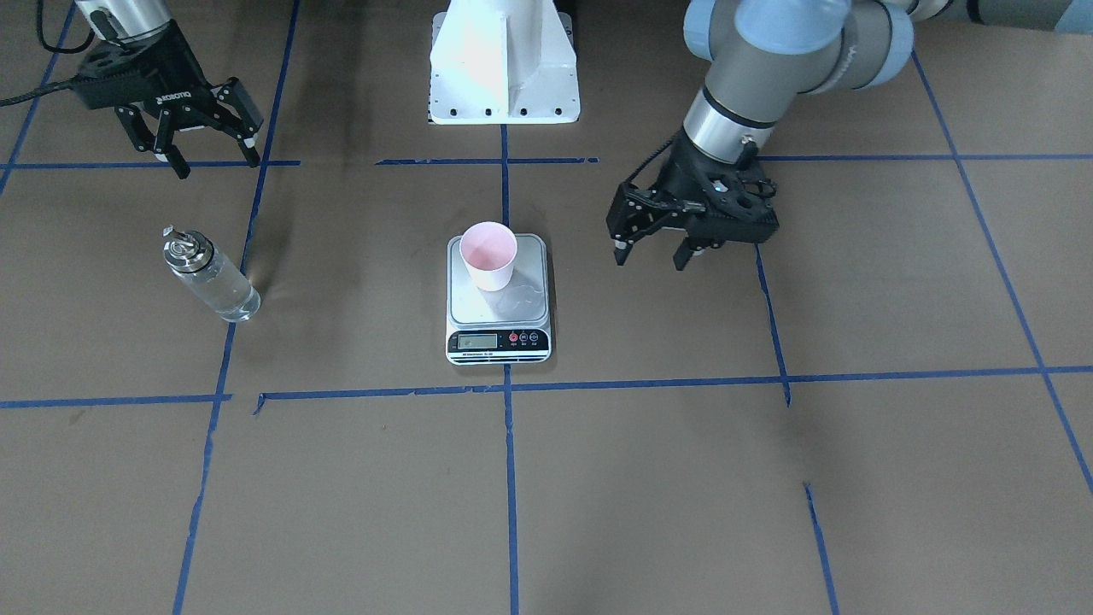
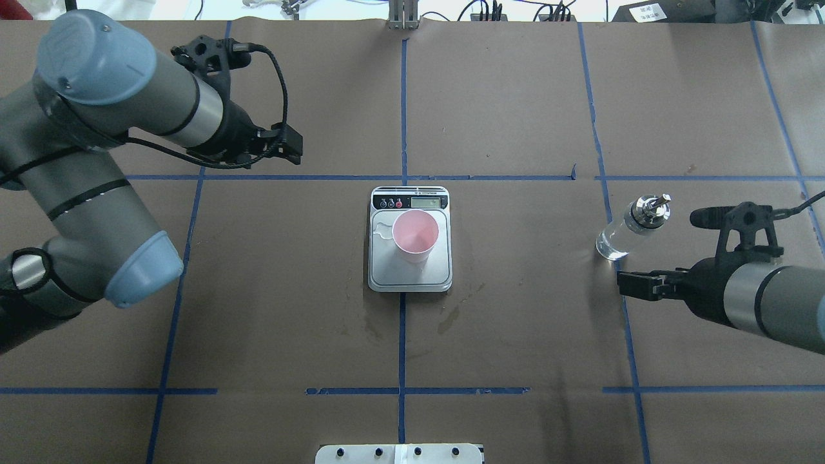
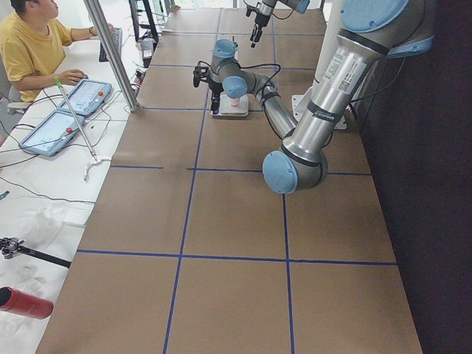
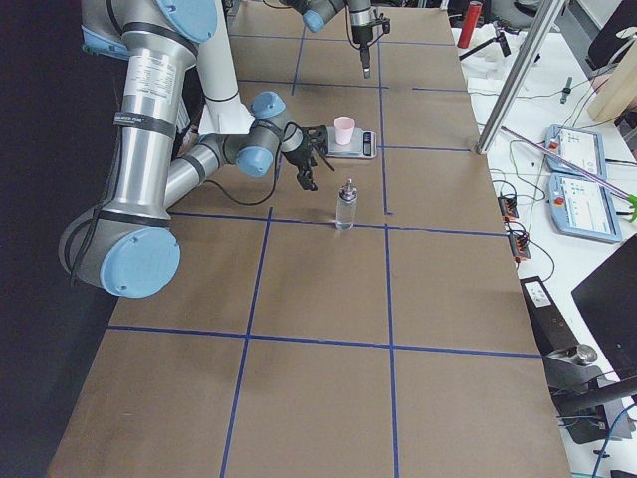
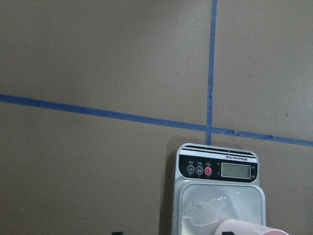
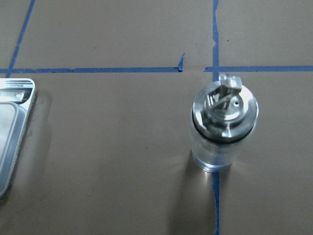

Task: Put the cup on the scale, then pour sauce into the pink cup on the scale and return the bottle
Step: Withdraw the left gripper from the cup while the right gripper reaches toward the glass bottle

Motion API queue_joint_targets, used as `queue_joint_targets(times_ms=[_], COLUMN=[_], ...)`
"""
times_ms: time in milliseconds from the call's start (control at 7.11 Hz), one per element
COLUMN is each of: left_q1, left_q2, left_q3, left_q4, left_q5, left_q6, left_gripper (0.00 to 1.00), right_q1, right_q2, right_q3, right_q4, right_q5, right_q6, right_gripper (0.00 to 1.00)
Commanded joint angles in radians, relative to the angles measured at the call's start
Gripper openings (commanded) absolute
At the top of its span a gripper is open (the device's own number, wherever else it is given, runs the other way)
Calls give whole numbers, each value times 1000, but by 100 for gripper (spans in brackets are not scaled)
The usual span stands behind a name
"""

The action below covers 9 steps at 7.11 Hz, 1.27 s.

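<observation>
The pale pink cup (image 1: 488, 254) stands upright on the silver scale (image 1: 498, 342), toward its back left in the front view; both also show overhead, the cup (image 2: 416, 235) and the scale (image 2: 380, 274). The clear glass bottle (image 1: 212, 278) with its silver spout stands upright on the table on my right side, with clear liquid inside. My right gripper (image 1: 218, 161) is open and empty, behind the bottle and apart from it; its wrist view looks down on the bottle (image 6: 222, 127). My left gripper (image 1: 651, 254) is open and empty, beside the scale.
A small clear puddle (image 1: 523, 297) lies on the scale platform next to the cup. Damp stains (image 2: 451, 316) mark the brown paper near the scale. The white robot base (image 1: 504, 68) stands behind the scale. An operator (image 3: 33, 48) sits at a side table.
</observation>
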Motion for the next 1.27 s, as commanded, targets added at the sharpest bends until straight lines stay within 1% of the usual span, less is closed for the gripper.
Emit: queue_joint_targets(times_ms=[0,141,281,422,562,703,984,1125], left_q1=[-74,-85,-106,-134,-137,-161,-194,-194], left_q2=[77,111,160,171,183,191,223,223], left_q3=[-1,-2,-2,-2,5,10,10,8], left_q4=[-3,-6,-14,-14,-14,-14,-14,-14], left_q5=[3,8,5,5,7,7,5,5], left_q6=[149,186,305,350,376,428,504,504], left_gripper=[100,100,100,100,100,100,100,100], right_q1=[-70,-71,-73,-93,-107,-122,-165,-232], right_q2=[6,6,9,8,8,8,12,12], right_q3=[-30,-59,-122,-198,-286,-334,-336,-340], right_q4=[5,8,78,199,345,437,438,437], right_q5=[-116,-200,-280,-369,-430,-505,-665,-772], right_q6=[20,22,75,91,94,91,67,59], right_gripper=[92,94,91,98,99,100,100,100])
